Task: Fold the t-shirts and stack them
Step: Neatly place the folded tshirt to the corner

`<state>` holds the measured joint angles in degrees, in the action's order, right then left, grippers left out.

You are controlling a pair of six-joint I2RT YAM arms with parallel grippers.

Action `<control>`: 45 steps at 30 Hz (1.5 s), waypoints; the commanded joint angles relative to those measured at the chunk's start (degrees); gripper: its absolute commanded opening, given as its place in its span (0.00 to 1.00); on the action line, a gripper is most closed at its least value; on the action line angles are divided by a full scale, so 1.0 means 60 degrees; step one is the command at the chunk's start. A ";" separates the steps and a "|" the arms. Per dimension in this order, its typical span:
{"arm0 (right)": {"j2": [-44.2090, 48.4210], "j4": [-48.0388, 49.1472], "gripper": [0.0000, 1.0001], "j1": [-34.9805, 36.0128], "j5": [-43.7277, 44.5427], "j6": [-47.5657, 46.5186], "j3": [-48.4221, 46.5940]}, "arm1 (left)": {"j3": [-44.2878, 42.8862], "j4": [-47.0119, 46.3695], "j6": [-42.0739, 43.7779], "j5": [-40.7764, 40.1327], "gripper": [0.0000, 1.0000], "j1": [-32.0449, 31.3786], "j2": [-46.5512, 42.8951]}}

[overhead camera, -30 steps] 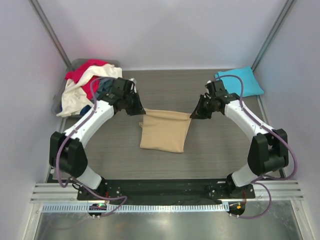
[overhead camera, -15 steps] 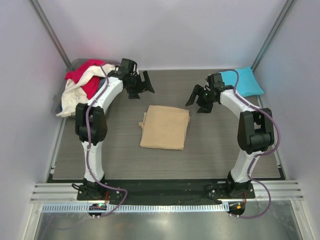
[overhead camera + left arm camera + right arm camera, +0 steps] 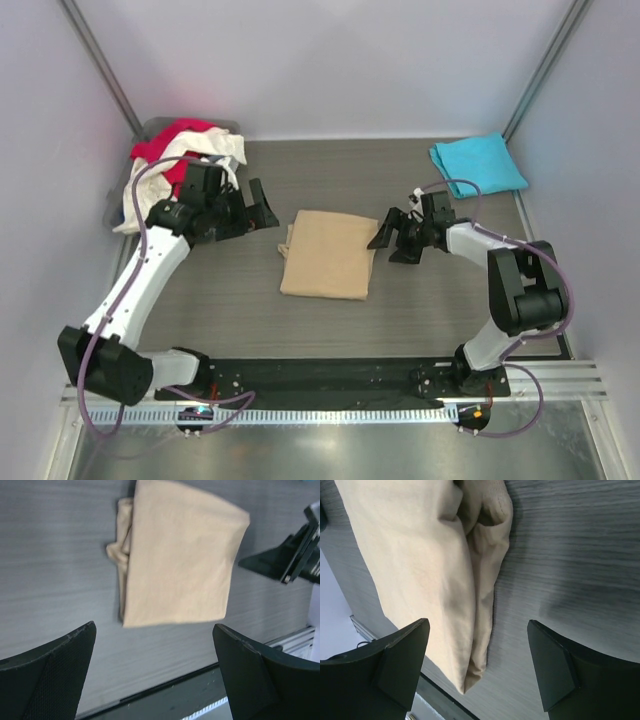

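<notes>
The tan t-shirt [image 3: 330,255] lies folded in the middle of the frame, flat on the table [image 3: 230,320], and nothing holds it. The left gripper [image 3: 252,207] stands to the left of it, apart from the cloth, with its jaws spread wide and nothing between them. The right gripper [image 3: 393,238] is just beside the right edge of the shirt, also spread and empty. In the upper right corner lies the turquoise t-shirt [image 3: 478,163], folded. In the upper left a heap of red and white shirts [image 3: 180,160] hangs over a grey bin [image 3: 150,127].

I think the fold is finished and the tan shirt should now go onto the turquoise one. What worries me is the left edge of the fold. In the left wrist view a bunch of cloth [image 3: 119,550] sticks out from under the top layer, so the packet is not tidy. If a gripper takes only the upper layer, the shirt may open when it is lifted. If it takes the loose bunch, the layers can slide apart. The right gripper is so near the edge that a low move across could push the cloth and wrinkle it.
</notes>
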<state>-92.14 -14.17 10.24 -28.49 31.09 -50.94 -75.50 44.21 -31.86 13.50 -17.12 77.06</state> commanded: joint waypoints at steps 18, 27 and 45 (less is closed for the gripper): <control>-0.2896 0.6044 0.16 0.0608 -0.1419 0.1178 0.0772 | 0.3897 0.0324 0.0724 -0.2294 1.00 0.0012 -0.5137; -0.1505 -0.1034 0.01 0.0009 0.2957 -0.3287 -0.3707 | 0.4117 0.0045 0.0841 -0.2308 1.00 0.0012 -0.5401; -0.3027 -0.1959 0.01 -0.1926 0.6374 -0.8328 -0.8968 | 0.4235 -0.0132 0.0886 -0.1752 1.00 0.0027 -0.5402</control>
<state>-110.06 -26.44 -0.40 6.33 -10.33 -99.29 -50.30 45.65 -27.77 1.76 -17.12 44.27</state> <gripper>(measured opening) 0.070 0.996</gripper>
